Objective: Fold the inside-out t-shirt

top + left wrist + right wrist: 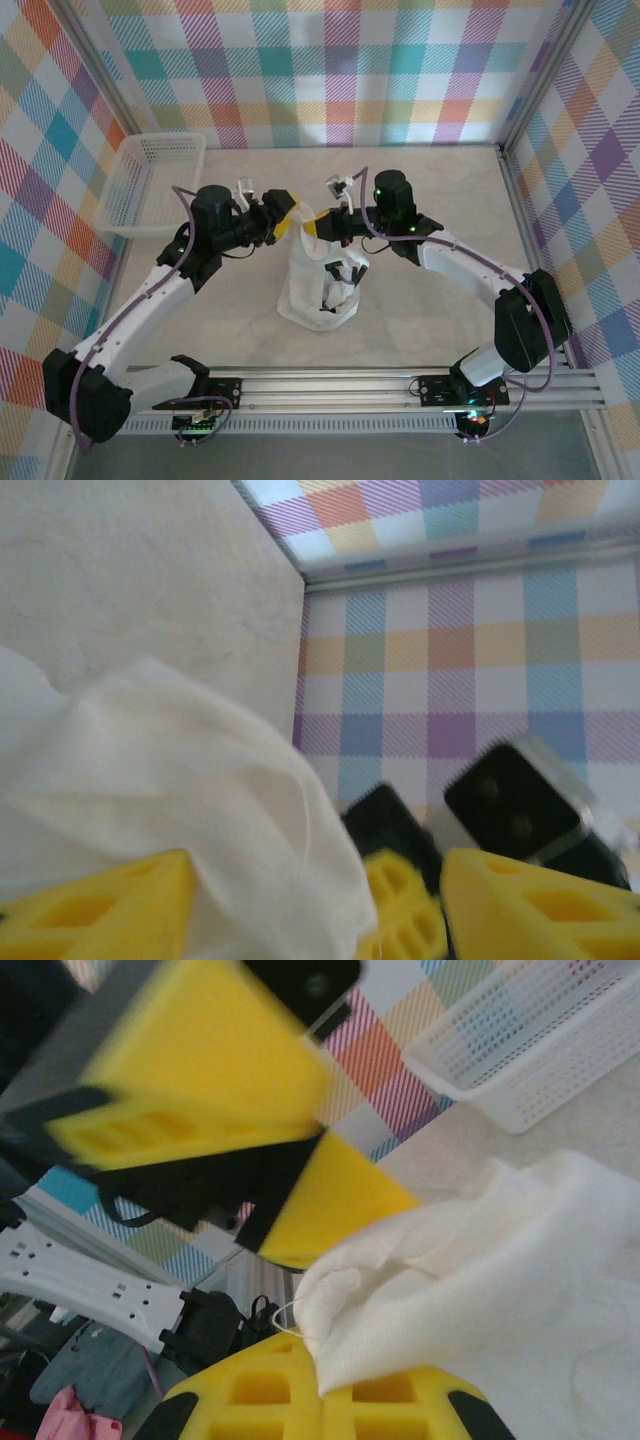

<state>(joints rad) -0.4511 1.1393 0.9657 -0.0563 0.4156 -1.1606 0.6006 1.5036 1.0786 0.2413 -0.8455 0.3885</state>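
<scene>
**Hanging white shirt [316,288], pinched at the top from both sides**

The shirt droops in a bunched column at mid-table, with its lower end resting on the table [450,190]. The left gripper [284,222] and right gripper [314,228] meet at its raised top. Each has its yellow fingers [320,1410] clamped on cloth. A basket [150,178] sits at the far left.

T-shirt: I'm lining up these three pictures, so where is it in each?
Top external: t-shirt hangs at centre.
Left wrist: t-shirt at lower left.
Right wrist: t-shirt at lower right.
Shared landmark: plaid wall.
</scene>
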